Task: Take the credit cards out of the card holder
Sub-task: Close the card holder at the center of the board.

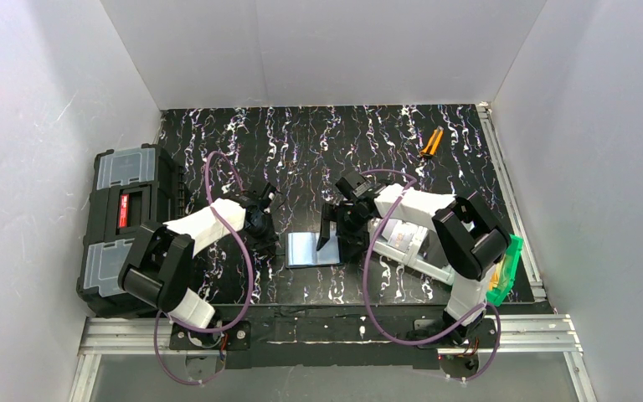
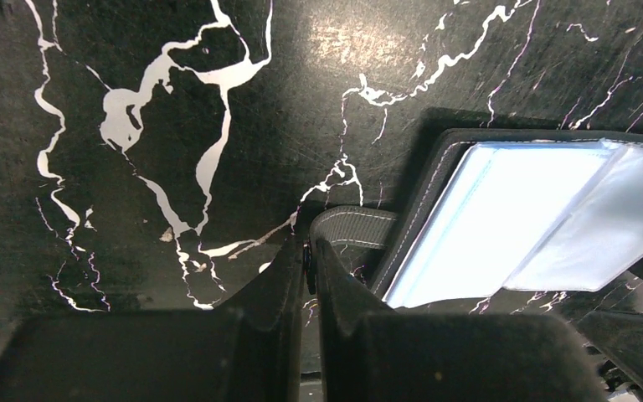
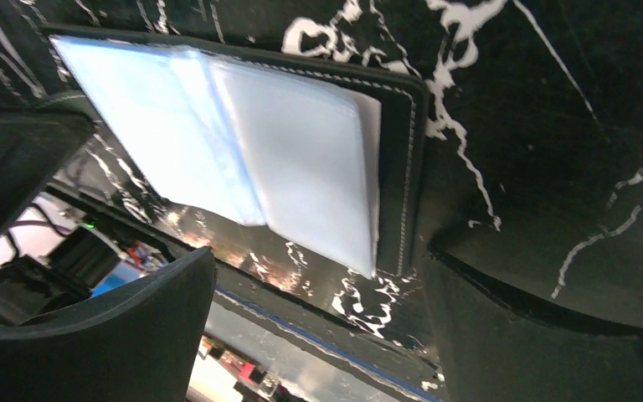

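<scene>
The right gripper [image 1: 339, 233] has its fingers spread wide and holds nothing; it hangs low over the right end of the card holder [image 1: 311, 249] and is the nearer of the two to the pockets. The left gripper [image 2: 310, 251] has its fingers pressed together at the holder's left edge; a stitched strap [image 2: 353, 224] curls up to the tips; it is caught between them.

The card holder lies open and flat on the bench [image 1: 402, 142], glossy inner face up, between the two arms; its long axis runs left to right, so it extends rightward from the left gripper and sits under and just left of the right one. In the right wrist view a pale leaf [image 3: 310, 167] fills the right-hand pocket, one edge showing beside the stitched border; card or clear sleeve, not determinable; no orange-tan card visible.

Judgement: the credit cards are not yet out; extraction falls to the right arm, taking that exposed edge; the left end needs holding down, or the holder may slide or fold.
</scene>
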You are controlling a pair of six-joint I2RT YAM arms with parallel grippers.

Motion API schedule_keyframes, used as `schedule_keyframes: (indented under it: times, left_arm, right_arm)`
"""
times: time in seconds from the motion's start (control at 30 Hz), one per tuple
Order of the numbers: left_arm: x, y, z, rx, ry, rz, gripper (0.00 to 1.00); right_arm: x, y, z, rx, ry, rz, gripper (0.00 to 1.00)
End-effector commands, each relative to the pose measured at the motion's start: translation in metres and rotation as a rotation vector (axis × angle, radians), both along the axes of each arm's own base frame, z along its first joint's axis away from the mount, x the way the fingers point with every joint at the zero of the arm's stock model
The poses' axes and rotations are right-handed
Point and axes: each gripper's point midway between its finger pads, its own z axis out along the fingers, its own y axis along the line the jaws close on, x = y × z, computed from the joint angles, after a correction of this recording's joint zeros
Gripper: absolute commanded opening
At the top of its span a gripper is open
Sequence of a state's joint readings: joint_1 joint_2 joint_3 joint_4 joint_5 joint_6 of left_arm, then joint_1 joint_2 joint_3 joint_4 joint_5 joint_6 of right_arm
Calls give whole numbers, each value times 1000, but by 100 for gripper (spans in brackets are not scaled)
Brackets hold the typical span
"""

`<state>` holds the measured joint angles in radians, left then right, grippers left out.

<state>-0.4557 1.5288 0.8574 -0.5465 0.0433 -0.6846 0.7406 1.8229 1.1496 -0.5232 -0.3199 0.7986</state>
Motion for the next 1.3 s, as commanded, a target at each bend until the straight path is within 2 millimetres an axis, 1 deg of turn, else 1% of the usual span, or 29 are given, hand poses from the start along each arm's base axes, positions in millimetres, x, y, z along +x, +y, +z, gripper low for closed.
schedule_keyframes:
  times: [0.0,0.07,0.13,0.33,0.47,0.6,0.9,1.1,1.27]
  left_arm:
    - [-9,0,-7,-1,32,8,0]
    - [-9,-1,-8,-7,37,8,0]
    - [-8,-3,-8,-15,37,10,0]
    - [-7,-7,-8,-23,36,0,0]
    - [-8,-7,-8,-21,38,-3,0]
    - [-8,-8,-8,-22,37,-6,0]
    - [-7,-11,-7,-25,33,-17,0]
    - [-6,-11,-6,-21,30,-22,0]
    - [-6,-9,-5,-12,24,-21,0]
  right_arm:
    - [12,14,1,98,-12,-32,98]
    - [12,21,4,143,3,-31,98]
    - [12,27,11,184,9,-27,98]
    - [16,43,48,298,-20,-8,98]
    - [19,49,72,351,-45,-4,98]
    - [20,55,86,398,-45,4,98]
    - [24,76,89,487,24,1,98]
    - [26,88,94,516,32,7,98]
    - [24,99,89,512,62,14,98]
